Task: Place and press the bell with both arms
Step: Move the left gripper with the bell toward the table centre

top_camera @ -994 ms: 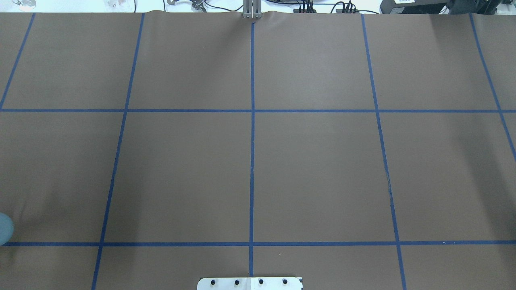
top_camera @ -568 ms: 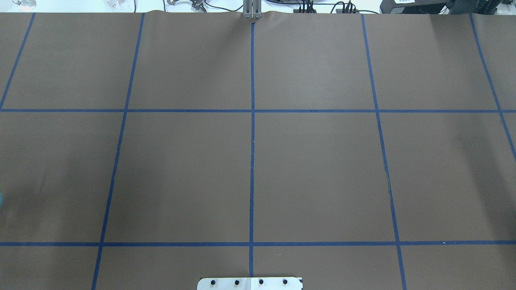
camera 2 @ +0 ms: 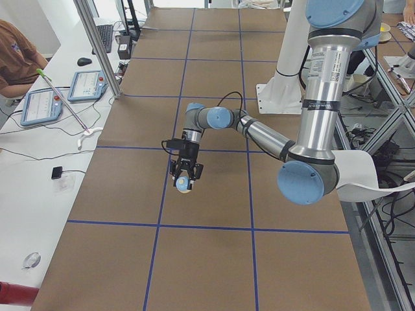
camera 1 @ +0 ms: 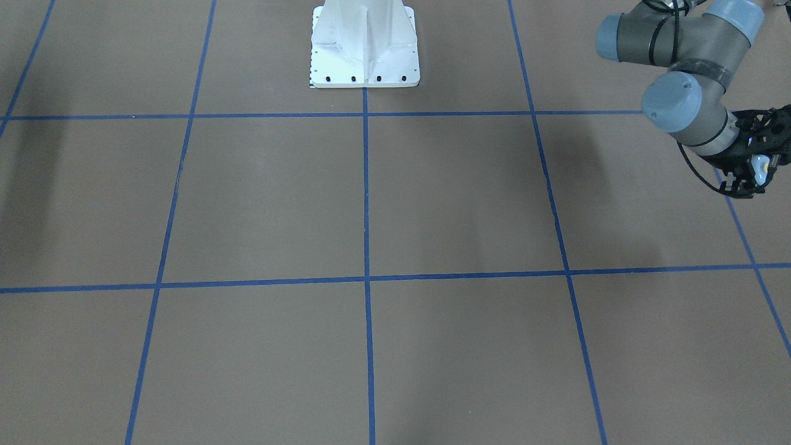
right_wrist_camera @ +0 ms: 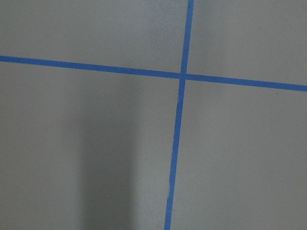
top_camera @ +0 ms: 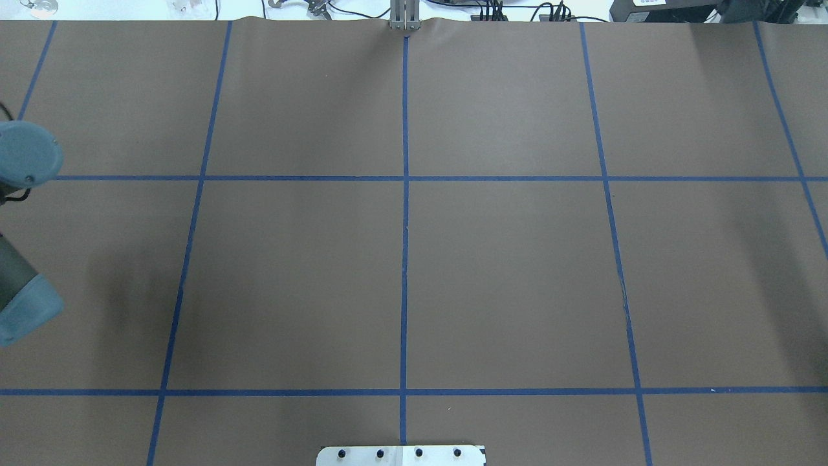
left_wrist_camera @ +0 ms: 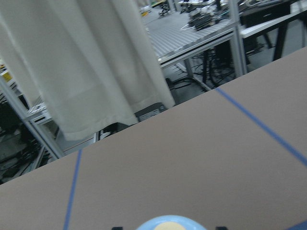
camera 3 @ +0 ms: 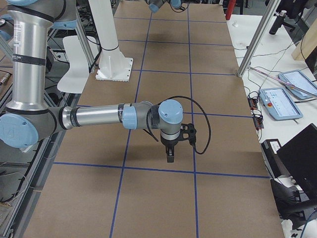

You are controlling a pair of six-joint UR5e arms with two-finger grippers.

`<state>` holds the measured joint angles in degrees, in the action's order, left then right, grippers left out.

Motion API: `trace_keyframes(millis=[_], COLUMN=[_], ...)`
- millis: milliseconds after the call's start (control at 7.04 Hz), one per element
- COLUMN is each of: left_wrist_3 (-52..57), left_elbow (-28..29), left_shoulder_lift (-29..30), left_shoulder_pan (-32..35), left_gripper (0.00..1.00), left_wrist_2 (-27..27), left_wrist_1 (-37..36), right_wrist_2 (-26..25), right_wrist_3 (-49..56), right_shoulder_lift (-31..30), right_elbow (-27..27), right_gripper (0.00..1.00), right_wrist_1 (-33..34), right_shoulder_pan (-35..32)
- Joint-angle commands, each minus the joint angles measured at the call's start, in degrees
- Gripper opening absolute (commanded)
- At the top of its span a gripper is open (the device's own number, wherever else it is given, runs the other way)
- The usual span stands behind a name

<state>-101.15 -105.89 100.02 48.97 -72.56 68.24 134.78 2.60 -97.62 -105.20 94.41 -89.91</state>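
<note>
My left gripper [camera 1: 756, 172] is shut on the bell [camera 1: 759, 167], a small light-blue dome with a cream button, and holds it above the brown table at the far right of the front-facing view. It shows the same way in the exterior left view, the gripper [camera 2: 184, 179] tilted well outward with the bell [camera 2: 184, 184] in it. The left wrist view shows only the bell's top [left_wrist_camera: 168, 224] at the bottom edge. In the overhead view only the left arm's joint caps [top_camera: 26, 154] show. My right gripper [camera 3: 170, 157] points down above the table; I cannot tell whether it is open or shut.
The white pedestal [camera 1: 364, 43] stands at the table's robot side. Blue tape lines [top_camera: 405, 226] divide the brown table cover into squares. A bench with tablets [camera 2: 45, 103] and a seated person [camera 2: 16, 52] lies beyond the far edge, with a metal post [camera 2: 97, 45] at it.
In the overhead view the left arm's joints have come in at the left edge. One second ago only a blue cap showed at the lower left.
</note>
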Motion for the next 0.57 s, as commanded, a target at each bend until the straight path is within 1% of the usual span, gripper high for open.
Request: trace_keyframes(millis=[0,142,284,426], left_wrist_3=[16.2,20.7,25.1,31.3], left_elbow=[5.6,6.4,10.3,13.0], left_shoulder_lift=[9.5,9.6,11.3,13.5], left_shoulder_pan=[-0.5,-3.6,-7.4,-10.1], left_gripper=[0.0,0.0,0.0,0.0], left_wrist_2=[3.8,3.8,3.9,4.0], left_wrist_1=[18.3,29.6,42.6,49.3], right_wrist_2=[0.1,0.5,1.2,1.2], right_wrist_3=[-0.1,-0.1,-0.1,-0.1], right_shoulder_lift=[-0.2,-0.5,-0.7,-0.9], right_elbow=[0.0,-0.1,-0.1,0.0], right_gripper=[1.0,1.0,1.0,1.0], right_wrist_1=[0.1,0.2,0.2,0.2], right_shoulder_pan=[0.0,-0.2,-0.2,-0.2])
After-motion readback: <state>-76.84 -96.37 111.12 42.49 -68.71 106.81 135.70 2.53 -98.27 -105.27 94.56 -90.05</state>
